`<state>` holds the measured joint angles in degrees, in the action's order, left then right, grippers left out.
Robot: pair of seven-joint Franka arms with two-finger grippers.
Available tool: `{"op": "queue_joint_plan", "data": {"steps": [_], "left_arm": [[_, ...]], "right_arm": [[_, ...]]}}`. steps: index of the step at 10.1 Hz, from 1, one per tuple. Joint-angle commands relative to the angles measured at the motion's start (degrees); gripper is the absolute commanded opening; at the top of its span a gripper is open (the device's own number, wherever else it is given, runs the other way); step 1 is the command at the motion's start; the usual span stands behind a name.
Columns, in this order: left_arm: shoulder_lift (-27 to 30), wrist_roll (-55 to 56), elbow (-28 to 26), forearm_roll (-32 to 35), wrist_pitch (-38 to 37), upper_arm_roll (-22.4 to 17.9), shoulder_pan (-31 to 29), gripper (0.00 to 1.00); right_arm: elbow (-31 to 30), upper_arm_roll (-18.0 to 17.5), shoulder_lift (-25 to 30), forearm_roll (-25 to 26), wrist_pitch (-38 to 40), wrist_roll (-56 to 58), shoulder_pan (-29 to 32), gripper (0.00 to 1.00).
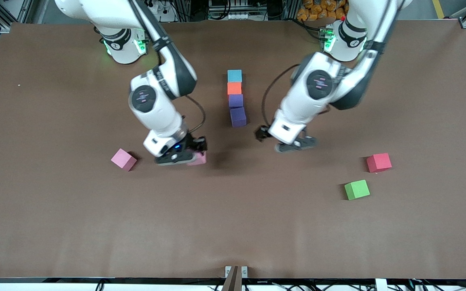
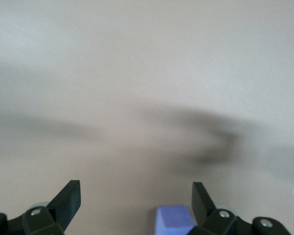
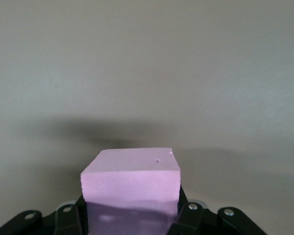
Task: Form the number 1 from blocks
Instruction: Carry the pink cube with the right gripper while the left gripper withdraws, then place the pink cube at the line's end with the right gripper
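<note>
Green block (image 1: 356,189) waits well away from the front edge; my right gripper (image 1: 188,155) clamps a pink block (image 3: 131,183), left gripper (image 1: 287,142) open, so set pink squarely under the purple block (image 1: 238,117)

Your right gripper (image 1: 184,155) sits well above the counter, fingers (image 3: 71,220) clamped on a pink block (image 3: 131,183). Your left gripper (image 1: 287,143) hangs high nearby, fingers (image 2: 68,198) spread wide, gripping nothing.

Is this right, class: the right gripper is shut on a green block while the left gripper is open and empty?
Not quite. The right gripper is shut on a pink block, not a green one, as the right wrist view shows. The left gripper is indeed open and empty.
</note>
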<state>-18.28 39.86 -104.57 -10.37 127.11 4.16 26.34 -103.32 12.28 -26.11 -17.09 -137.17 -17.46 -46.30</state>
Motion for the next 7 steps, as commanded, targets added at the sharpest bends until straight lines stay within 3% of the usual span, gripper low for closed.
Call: {"op": "queue_joint_plan", "data": {"steps": [1,5,7], "left_arm": [[2.19,-6.33,-1.78,0.96,-2.47,1.02,-8.02,1.00],[7.28,-22.97,-1.70,2.53,-8.09,0.67,-19.63,1.00],[11.32,-24.12,-1.52,10.42,-9.51,0.58,-23.15,1.00]], "right_arm": [[2.58,2.12,-4.11,-0.66,-0.38,-1.68,-7.01,0.63],[6.64,3.89,-9.74,-0.66,-0.64,-10.04,-15.03,0.63],[6.64,3.89,-10.54,-1.36,-0.99,-10.22,-16.36,0.63]]}}
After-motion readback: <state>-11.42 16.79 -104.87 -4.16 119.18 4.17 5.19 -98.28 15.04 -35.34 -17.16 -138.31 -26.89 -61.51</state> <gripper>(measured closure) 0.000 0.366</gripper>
